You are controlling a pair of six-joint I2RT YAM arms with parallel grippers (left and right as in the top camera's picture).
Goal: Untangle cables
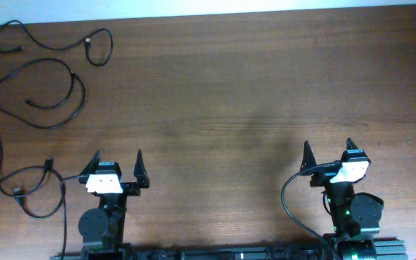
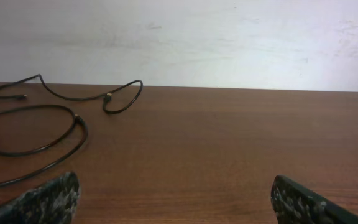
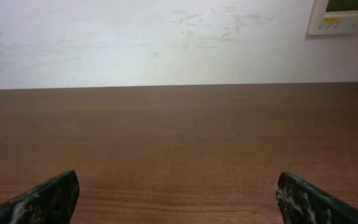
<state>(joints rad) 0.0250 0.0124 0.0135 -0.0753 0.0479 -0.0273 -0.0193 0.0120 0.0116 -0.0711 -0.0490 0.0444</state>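
Observation:
Three thin black cables lie apart on the left of the wooden table. One cable (image 1: 49, 45) runs along the far left edge, a second cable (image 1: 38, 94) forms a loop below it, and a third cable (image 1: 27, 189) lies at the near left beside the left arm. The far cable (image 2: 73, 96) and the looped cable (image 2: 48, 146) also show in the left wrist view. My left gripper (image 1: 118, 160) is open and empty, to the right of the third cable. My right gripper (image 1: 328, 148) is open and empty over bare table at the near right.
The brown wooden table (image 1: 222, 101) ends at a white wall along its far edge. A thicker black arm wire (image 1: 289, 202) loops beside the right arm's base. A white wall panel (image 3: 340, 15) shows in the right wrist view.

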